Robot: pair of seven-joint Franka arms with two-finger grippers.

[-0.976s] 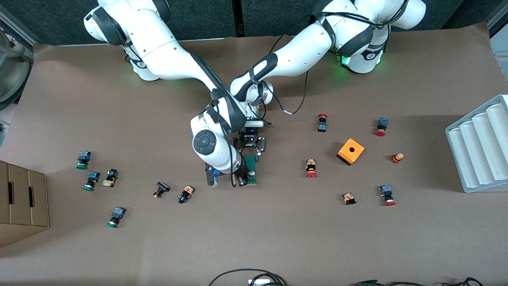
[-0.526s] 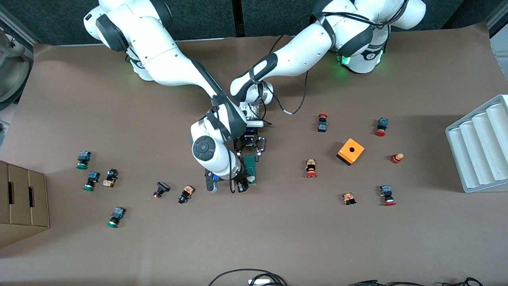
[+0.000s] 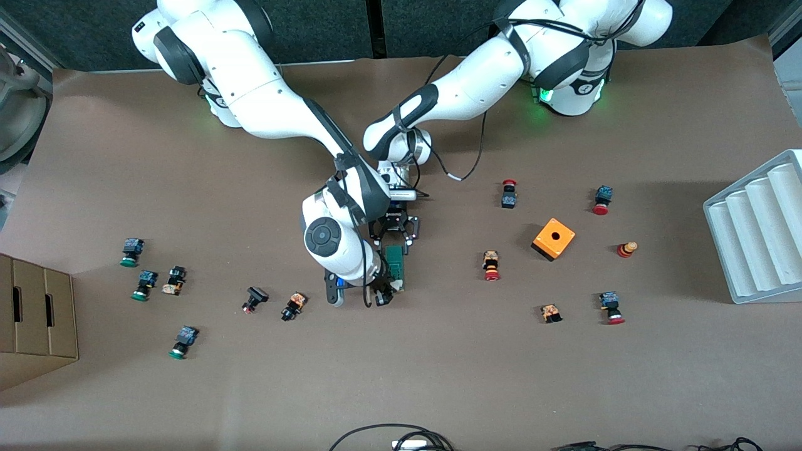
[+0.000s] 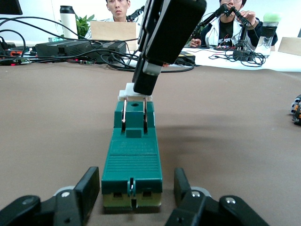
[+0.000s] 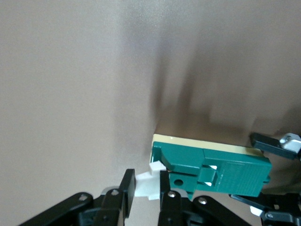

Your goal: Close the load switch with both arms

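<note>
Load switch mid-table; left gripper fingers wide astride it; right gripper fingers pinching white slider.

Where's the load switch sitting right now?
In the front view the load switch lies mid-table between the two end effectors: the left end effector straddles its farther end, and the right end effector grips the white piece at its nearer end.

Green load switch with cream base, white slider, seemingly plain brown table

Left claw low, fingers parted; right claw closed, both arms reaching mid-table
</note>
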